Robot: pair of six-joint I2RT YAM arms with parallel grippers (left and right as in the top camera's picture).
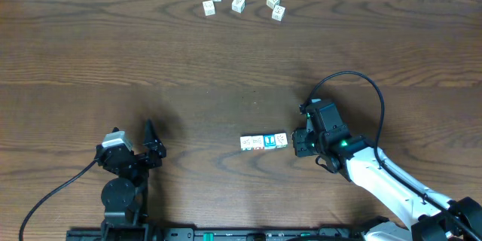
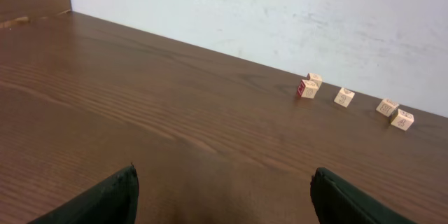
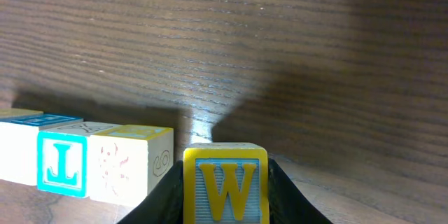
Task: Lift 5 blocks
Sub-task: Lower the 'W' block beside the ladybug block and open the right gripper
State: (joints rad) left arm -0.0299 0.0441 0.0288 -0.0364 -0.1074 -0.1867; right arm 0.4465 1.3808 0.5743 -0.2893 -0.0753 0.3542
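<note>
Well, from where I stand the right gripper (image 1: 302, 141) sits at the right end of the short row of blocks (image 1: 263, 142), near the front middle of the table (image 1: 226, 68). Seen from overhead, its body hides whatever is between the jaws. The right wrist view settles it: the dark fingers (image 3: 159, 201) are opening around the W block (image 3: 225, 185), which shows a yellow letter in a yellow frame. The block's lower edge is cut off, so I cannot tell whether it rests on the wood or is off it. Just beside it to the left the row runs on, first a block with faint prints, then one with a blue L. The rest slips past the frame edge and I cannot count it there. The left gripper (image 2: 224, 203) stands wide open over the wood, with only its tips showing. Far back near the wall (image 2: 280, 14) lie five pale cubes (image 1: 238, 4), their prints too small to read.
</note>
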